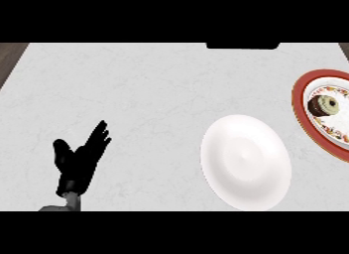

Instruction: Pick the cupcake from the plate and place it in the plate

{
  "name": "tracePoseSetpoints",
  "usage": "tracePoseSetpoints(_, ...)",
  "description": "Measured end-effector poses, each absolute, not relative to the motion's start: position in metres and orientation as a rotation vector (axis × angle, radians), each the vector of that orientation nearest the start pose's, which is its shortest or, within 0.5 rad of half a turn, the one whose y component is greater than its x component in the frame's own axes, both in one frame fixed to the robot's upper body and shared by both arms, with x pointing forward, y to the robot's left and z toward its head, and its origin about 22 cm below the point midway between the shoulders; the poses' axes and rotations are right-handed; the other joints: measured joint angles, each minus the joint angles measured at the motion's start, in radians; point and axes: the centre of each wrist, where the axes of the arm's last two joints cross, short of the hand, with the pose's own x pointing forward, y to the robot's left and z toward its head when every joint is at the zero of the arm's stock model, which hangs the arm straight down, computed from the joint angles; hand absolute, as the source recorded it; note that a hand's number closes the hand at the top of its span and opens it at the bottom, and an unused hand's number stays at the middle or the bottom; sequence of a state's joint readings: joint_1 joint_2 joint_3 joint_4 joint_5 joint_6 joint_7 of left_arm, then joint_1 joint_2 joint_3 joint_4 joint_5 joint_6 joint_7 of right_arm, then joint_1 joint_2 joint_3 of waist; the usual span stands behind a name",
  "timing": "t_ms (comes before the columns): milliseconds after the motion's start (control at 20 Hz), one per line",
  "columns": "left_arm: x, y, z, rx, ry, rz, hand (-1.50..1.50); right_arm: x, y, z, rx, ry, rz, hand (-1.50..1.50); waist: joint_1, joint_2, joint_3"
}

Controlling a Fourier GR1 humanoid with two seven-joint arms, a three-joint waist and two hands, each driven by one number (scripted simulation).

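A small cupcake (324, 105) with a dark wrapper and pale top sits on a red-rimmed patterned plate (303, 106) at the counter's right edge. A plain white plate (245, 161) lies left of it, nearer the front, with nothing on it. My left hand (78, 159) rests open at the lower left, fingers pointing up and away, far from both plates. The right hand does not show.
The counter top (134, 89) is pale grey marble with dark wood beyond its left and right edges. A dark block (243, 45) sits at the far edge, centre right.
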State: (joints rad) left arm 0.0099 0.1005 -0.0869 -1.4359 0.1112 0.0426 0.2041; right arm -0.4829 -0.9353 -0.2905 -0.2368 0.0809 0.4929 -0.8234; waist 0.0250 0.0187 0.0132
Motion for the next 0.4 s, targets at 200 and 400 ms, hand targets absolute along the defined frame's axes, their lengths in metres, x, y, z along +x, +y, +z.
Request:
tracePoseSetpoints(200,0.237,0.231,-0.031,-0.020,-1.216,-0.014,0.00,0.219,-0.583,0.066,-0.431,-1.574,0.333,-1.50,-0.004,-0.002,0.000)
tracePoseSetpoints(400,0.237,0.234,-0.032,-0.015,-1.214,-0.011,0.00,0.205,-0.589,0.063,-0.454,-1.551,0.365,-1.50,-0.009,-0.003,0.000)
